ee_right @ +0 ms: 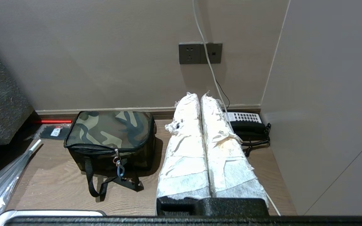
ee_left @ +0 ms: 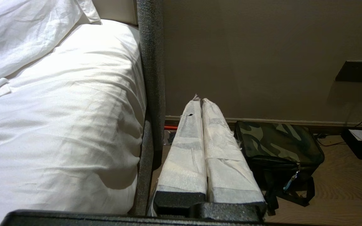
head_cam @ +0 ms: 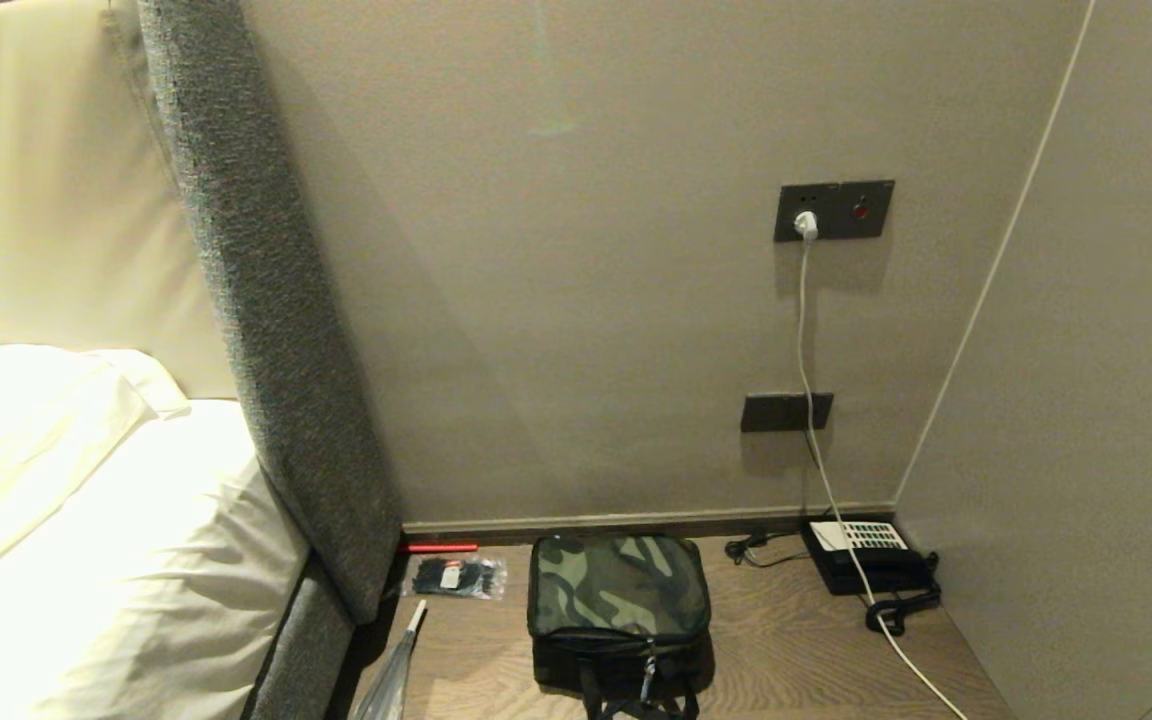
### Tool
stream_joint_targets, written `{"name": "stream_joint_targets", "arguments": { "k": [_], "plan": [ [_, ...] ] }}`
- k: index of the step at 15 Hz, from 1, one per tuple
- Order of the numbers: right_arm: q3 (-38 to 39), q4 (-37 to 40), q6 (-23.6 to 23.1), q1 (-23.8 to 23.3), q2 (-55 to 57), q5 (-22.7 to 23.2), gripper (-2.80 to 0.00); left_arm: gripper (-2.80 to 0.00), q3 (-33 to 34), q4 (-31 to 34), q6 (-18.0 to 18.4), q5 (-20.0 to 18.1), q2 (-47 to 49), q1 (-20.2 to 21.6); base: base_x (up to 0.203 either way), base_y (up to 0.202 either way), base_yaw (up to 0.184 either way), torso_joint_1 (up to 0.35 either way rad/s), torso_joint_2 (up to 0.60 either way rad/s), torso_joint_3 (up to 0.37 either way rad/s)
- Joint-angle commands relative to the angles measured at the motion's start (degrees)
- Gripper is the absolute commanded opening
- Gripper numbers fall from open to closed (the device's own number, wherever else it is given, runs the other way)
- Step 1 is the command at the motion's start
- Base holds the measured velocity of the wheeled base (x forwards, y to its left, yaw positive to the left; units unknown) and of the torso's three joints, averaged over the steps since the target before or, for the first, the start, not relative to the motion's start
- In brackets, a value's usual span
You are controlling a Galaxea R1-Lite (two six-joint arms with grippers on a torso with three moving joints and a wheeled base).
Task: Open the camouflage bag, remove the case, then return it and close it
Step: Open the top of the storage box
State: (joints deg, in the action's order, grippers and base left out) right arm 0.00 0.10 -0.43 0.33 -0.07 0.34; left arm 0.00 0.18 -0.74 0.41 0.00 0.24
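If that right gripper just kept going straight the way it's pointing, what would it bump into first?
Probably the wooden surface below: the right gripper, jaws shut, points steeply down toward it. Its tips hide part of the phone, so depth is unclear. The camouflage bag lies off to one side.

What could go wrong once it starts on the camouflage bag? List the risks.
1. The camouflage bag is zipped shut, and its small zipper pull hangs loose at the front; the tape-wrapped fingers may struggle to pinch it.
2. The bag is soft and unanchored on the wooden surface, so tugging the zipper could drag it.
3. The white cable and telephone sit close on the right gripper's side and could snag.
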Motion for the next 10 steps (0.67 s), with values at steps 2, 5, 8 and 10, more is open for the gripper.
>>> {"name": "stream_joint_targets", "arguments": {
  "k": [2,5,8,10],
  "plan": [
    [0.0,0.0,0.0,0.0,-0.1,0.0,-2.80,-2.80,0.2,0.0,-0.2,0.0,0.0,0.0,0.000,0.000,0.000,0.000,0.00,0.000],
    [0.0,0.0,0.0,0.0,-0.1,0.0,-2.80,-2.80,0.2,0.0,-0.3,0.1,0.0,0.0,0.000,0.000,0.000,0.003,0.00,-0.045],
    [0.0,0.0,-0.1,0.0,-0.1,0.0,-2.80,-2.80,0.2,0.0,-0.5,0.1,0.0,0.0,0.000,0.000,0.000,0.004,0.00,-0.170],
    [0.0,0.0,0.0,0.0,-0.1,0.0,-2.80,-2.80,0.2,0.0,-0.5,0.1,0.0,0.0,0.000,0.000,0.000,0.001,0.00,-0.190]
  ]
}}
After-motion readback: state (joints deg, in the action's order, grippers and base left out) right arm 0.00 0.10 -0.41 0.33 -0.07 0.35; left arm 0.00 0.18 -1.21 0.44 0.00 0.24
